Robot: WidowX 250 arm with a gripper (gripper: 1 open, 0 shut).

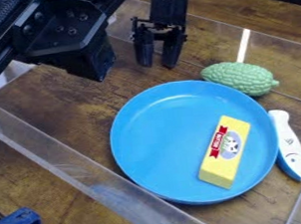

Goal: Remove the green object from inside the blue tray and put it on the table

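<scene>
Hovering above the table (61,101), my claw (161,51) stands with fingers apart, holding nothing; the green object (241,78) lies on the wood, just beyond the rim of the blue tray (157,143).

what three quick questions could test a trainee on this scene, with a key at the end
1. True or false: the green gourd lies inside the blue plate.
2. Which thing sits on the plate: (a) the white-handled tool, (b) the yellow box, (c) the green gourd?
3. Fill in the gap: the black pincer has its fingers ____, with nothing between them.

Key: 1 false, it is on the table beyond the plate; 2 b; 3 apart.
</scene>
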